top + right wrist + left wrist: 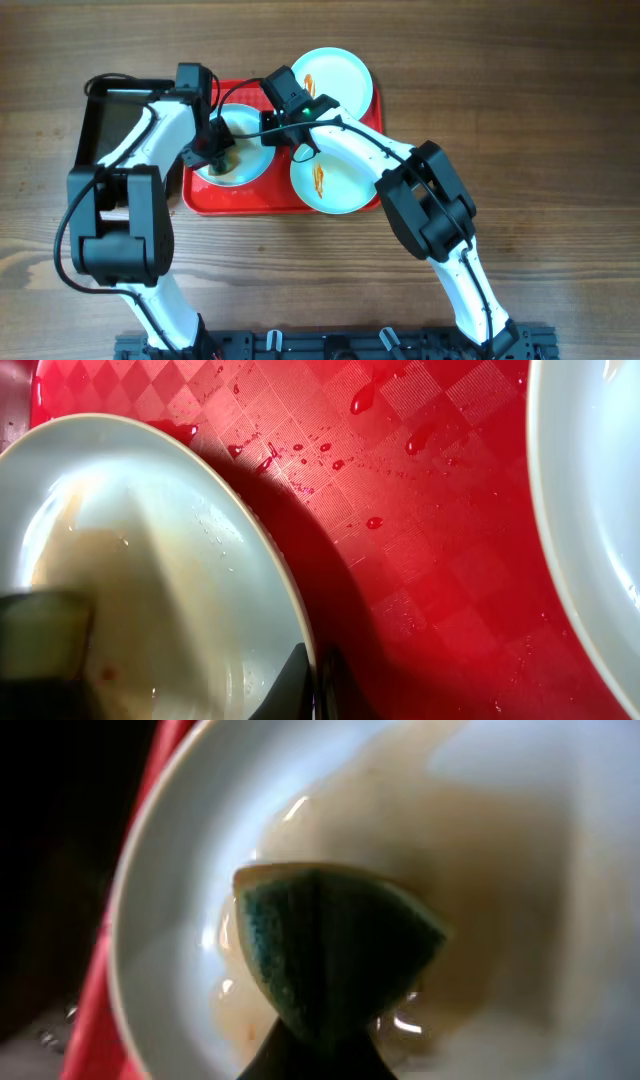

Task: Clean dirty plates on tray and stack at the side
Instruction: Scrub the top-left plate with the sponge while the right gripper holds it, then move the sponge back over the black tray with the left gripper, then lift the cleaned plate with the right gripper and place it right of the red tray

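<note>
Red tray (250, 200) bears all three plates, none stacked | my left gripper (215, 152) clamps green sponge (335, 960) on tray-left plate (240, 122), sauce thinned to wet tan film | my right gripper (310, 685), narrow, pinches its rim | tray-right: far plate (340, 80), near plate (345, 185), orange-streaked, unwiped

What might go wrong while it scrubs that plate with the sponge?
1. The right gripper seems to pinch only the rim of the wet plate; sponge pressure might slip it loose.
2. Droplets lie on the tray, which may let the plate skate.
3. Soupy residue pooled beside the sponge might smear rather than lift.
</note>
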You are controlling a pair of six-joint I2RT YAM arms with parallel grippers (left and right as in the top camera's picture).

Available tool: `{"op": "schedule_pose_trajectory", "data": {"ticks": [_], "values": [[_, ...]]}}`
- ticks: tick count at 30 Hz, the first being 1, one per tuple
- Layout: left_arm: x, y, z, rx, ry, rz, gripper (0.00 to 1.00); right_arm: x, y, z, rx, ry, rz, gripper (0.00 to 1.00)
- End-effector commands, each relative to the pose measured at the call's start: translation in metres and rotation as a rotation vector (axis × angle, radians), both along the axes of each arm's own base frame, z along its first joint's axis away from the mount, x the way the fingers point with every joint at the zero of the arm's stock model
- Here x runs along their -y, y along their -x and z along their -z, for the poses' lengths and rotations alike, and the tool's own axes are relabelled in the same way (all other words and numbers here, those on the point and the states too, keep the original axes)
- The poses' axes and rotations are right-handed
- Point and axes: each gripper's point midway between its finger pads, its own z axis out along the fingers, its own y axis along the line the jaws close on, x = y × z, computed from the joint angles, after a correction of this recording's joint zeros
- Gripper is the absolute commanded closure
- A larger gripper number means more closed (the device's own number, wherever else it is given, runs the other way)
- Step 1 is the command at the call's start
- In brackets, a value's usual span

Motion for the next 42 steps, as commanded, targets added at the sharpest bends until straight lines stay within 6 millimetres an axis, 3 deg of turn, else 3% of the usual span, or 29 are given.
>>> {"op": "schedule_pose_trajectory", "data": {"ticks": [1,4,5,7,9,11,13,16,19,21,23,26,32,37,42], "values": [[0.004,-0.039,-0.069,0.158,0.031,0.056,0.96,0.006,0.003,0.024,-0.032,0.033,0.007,0.96],[-0.003,-0.053,-0.131,0.253,0.034,0.037,0.96,0.007,0.004,0.025,-0.037,0.038,0.006,0.95],[-0.009,-0.053,-0.139,0.263,0.031,0.024,0.96,0.007,0.004,0.025,-0.039,0.039,0.006,0.96],[-0.028,-0.048,-0.144,0.254,0.022,-0.019,0.96,0.008,0.004,0.025,-0.04,0.041,0.006,0.94],[-0.059,-0.036,-0.138,0.212,0.008,-0.094,0.96,0.008,0.005,0.026,-0.041,0.042,0.006,0.71],[-0.097,-0.026,-0.136,0.192,-0.021,-0.184,0.96,0.01,0.007,0.037,-0.06,0.055,0.007,0.61],[-0.114,-0.023,-0.136,0.192,-0.024,-0.226,0.96,0.009,0.011,0.048,-0.087,0.054,0.004,0.66],[-0.134,-0.017,-0.136,0.191,-0.029,-0.275,0.96,0.009,0.012,0.049,-0.106,0.036,-0.001,0.92],[-0.139,-0.015,-0.136,0.192,-0.031,-0.29,0.96,0.006,0.012,0.04,-0.116,0.02,-0.008,0.96],[-0.14,-0.016,-0.136,0.193,-0.032,-0.291,0.96,0.003,0.006,0.021,-0.082,0.013,-0.022,0.96],[-0.14,-0.017,-0.136,0.199,-0.032,-0.291,0.96,-0.001,-0.005,-0.016,0.007,0.003,-0.088,0.95],[-0.141,-0.019,-0.137,0.209,-0.034,-0.291,0.96,0.019,-0.02,-0.07,0.172,0.133,-0.122,0.96],[-0.141,-0.019,-0.137,0.209,-0.034,-0.291,0.96,0.041,-0.029,-0.121,0.366,0.32,-0.117,0.95],[-0.141,-0.019,-0.137,0.209,-0.034,-0.291,0.96,0.051,-0.031,-0.164,0.591,0.587,-0.067,0.96],[-0.141,-0.019,-0.137,0.209,-0.034,-0.291,0.96,0.047,-0.012,-0.206,0.794,0.811,0.072,0.96]]}}
